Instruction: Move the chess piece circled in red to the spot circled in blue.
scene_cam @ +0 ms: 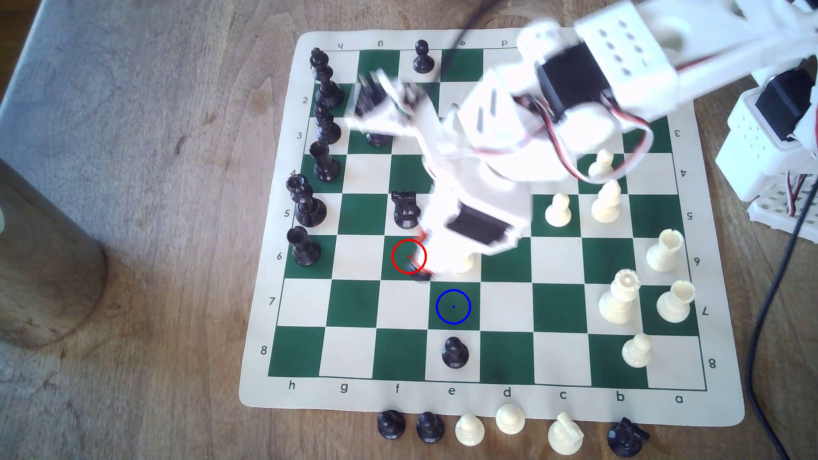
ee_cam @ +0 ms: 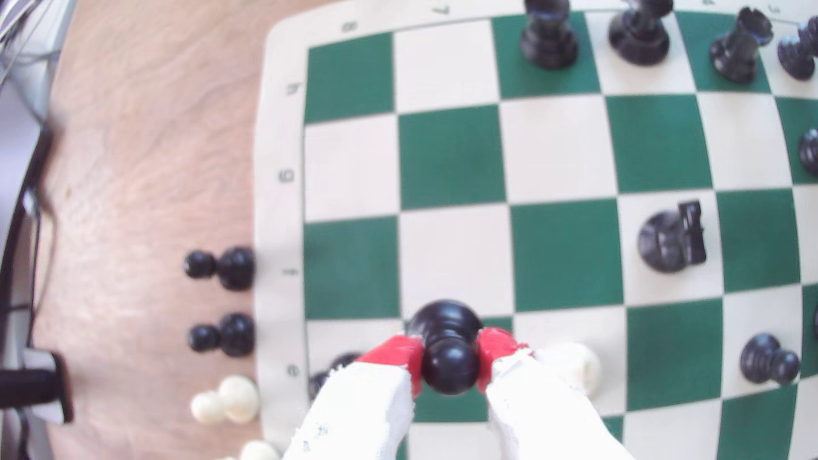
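My gripper [ee_cam: 449, 358] is shut on the chess piece circled in red, a small glossy black pawn [ee_cam: 447, 349], its red-tipped white fingers [ee_cam: 394, 354] pinching the ball head from both sides. In the exterior view the pawn's base [scene_cam: 419, 270] pokes out under the blurred white gripper [scene_cam: 427, 261], at the lower right rim of the red ring [scene_cam: 409, 256] on a green square. The spot circled in blue [scene_cam: 453, 306] is a bare green square one row nearer the front edge and one column toward the exterior view's right.
A black knight [scene_cam: 405, 208] stands just behind the red ring. Another black pawn [scene_cam: 454, 352] sits directly in front of the blue ring. A white pawn [scene_cam: 464, 263] is partly hidden under the gripper. Captured pieces [scene_cam: 469, 429] line the board's front edge.
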Controlling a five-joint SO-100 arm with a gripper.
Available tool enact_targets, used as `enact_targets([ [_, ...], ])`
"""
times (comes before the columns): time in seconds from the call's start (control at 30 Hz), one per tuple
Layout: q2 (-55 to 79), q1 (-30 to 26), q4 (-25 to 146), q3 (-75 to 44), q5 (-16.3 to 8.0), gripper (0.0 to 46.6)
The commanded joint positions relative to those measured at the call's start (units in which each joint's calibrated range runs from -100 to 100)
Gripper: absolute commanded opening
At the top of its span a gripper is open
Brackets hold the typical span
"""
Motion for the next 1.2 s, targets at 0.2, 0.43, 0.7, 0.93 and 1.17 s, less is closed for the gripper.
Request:
enact_targets([
  [0.2, -4.26, -1.85, -6.24, 6.73, -0.1, 0.8],
  [0.43, -0.78, -3.18, -7.55, 5.64, -0.1, 0.8],
  [0.7, 1.43, -2.55, -8.29, 5.37, 0.0, 0.8],
  [0.93, 3.21, -2.94, -8.95, 5.19, 0.24, 0.8],
  [1.17, 3.89, -2.08, -8.7, 5.01, 0.49, 0.9],
])
